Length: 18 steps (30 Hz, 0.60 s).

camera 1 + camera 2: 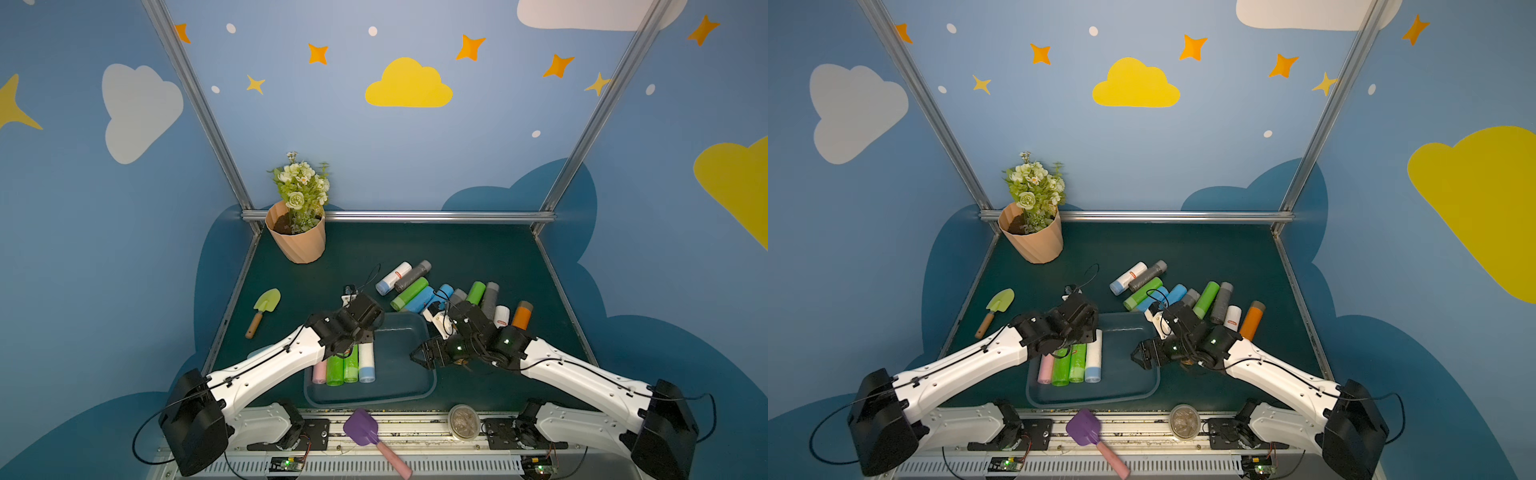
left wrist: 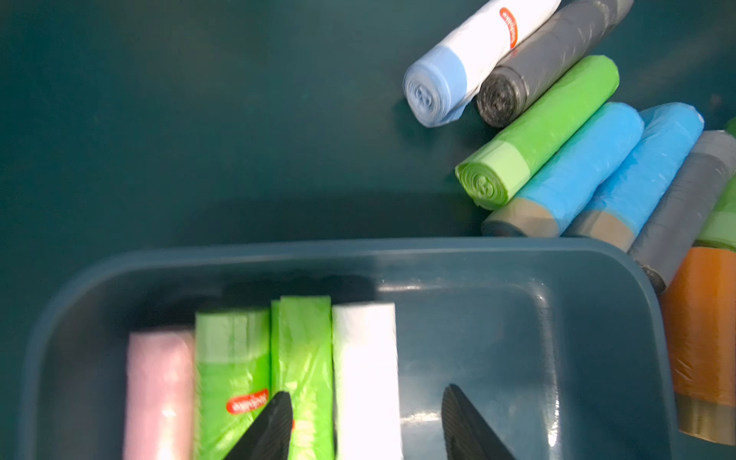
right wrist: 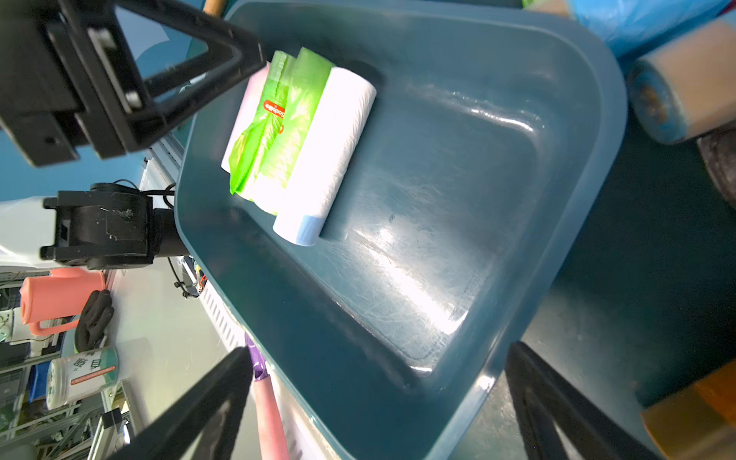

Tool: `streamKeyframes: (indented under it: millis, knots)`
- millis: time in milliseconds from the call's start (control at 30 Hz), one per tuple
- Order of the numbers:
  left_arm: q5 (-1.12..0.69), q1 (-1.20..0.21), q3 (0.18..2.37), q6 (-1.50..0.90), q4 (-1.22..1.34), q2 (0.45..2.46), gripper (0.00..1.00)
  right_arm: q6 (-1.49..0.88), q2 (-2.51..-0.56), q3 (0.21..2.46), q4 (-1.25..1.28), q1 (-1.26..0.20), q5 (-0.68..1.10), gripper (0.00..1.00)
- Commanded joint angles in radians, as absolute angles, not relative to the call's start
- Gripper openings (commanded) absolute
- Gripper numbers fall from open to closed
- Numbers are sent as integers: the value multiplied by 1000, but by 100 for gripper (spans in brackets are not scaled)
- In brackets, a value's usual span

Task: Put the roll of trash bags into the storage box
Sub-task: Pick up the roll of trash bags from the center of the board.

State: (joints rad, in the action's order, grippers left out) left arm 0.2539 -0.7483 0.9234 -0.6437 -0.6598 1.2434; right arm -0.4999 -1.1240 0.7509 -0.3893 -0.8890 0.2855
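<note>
The storage box point(image 1: 432, 376) point(image 1: 1155, 374) point(image 2: 358, 247) point(image 3: 613, 119) sits at the table's front middle. Lying side by side in its left half are a pink roll point(image 1: 319, 371), two green rolls point(image 1: 335, 370) and a white roll of trash bags with a light blue end point(image 1: 366, 365) point(image 1: 1093, 360) point(image 2: 364, 378) point(image 3: 326, 151). My left gripper point(image 1: 353, 347) point(image 2: 366, 422) hangs open just above them; the white roll lies below its empty fingers. My right gripper point(image 1: 419, 358) point(image 3: 378, 352) is open and empty over the box's right rim.
Several loose rolls point(image 1: 411, 291) lie on the table behind and right of the box, an orange roll point(image 1: 522, 314) among them. A peach flowerpot point(image 1: 297, 243) stands back left, a green trowel point(image 1: 264, 309) left. A purple shovel point(image 1: 365, 430) and a round container point(image 1: 463, 420) lie at the front edge.
</note>
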Motion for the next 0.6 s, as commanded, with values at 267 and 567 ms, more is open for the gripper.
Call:
streamKeyframes:
  millis: [267, 567]
  knots:
    - [65, -594, 1152, -230, -542, 1515, 64, -505, -1186, 861, -466, -760, 245, 97]
    - [-50, -540, 1463, 6, -544, 1848, 65, -491, -1202, 848, -457, -656, 293, 97]
